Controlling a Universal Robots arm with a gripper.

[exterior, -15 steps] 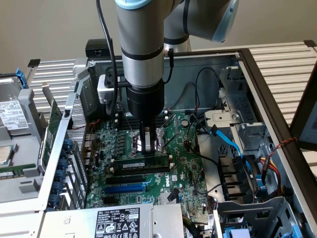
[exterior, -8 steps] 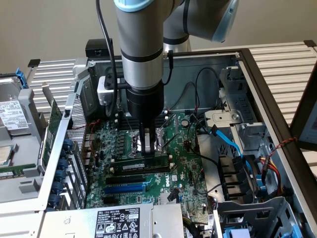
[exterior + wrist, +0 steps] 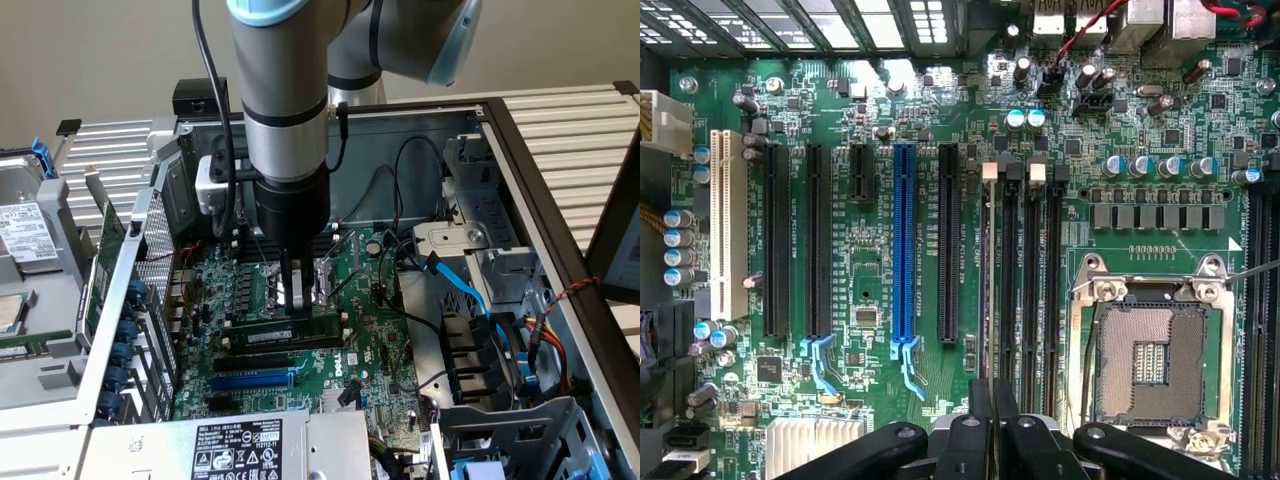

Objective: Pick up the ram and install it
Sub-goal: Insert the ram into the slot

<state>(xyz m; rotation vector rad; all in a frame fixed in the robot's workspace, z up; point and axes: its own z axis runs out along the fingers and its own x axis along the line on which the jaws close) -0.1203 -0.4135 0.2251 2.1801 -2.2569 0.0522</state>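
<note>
Fig.: open PC case [image 3: 560, 215] w/ motherboard [image 3: 365, 345]. Nearest, at 6 o'clock, PSU label [image 3: 237, 449]. Mid-board, gripper [image 3: 296, 303] w/ fingers [image 3: 981, 420] clamped on the ram [image 3: 283, 326], held edge-down over the memory slots [image 3: 1020, 290]. CPU socket [image 3: 300, 285] just beyond, toward 12 o'clock.

silver-grey arm [image 3: 285, 80], light-blue joint caps, black cable, black gripper [image 3: 297, 300].
</note>
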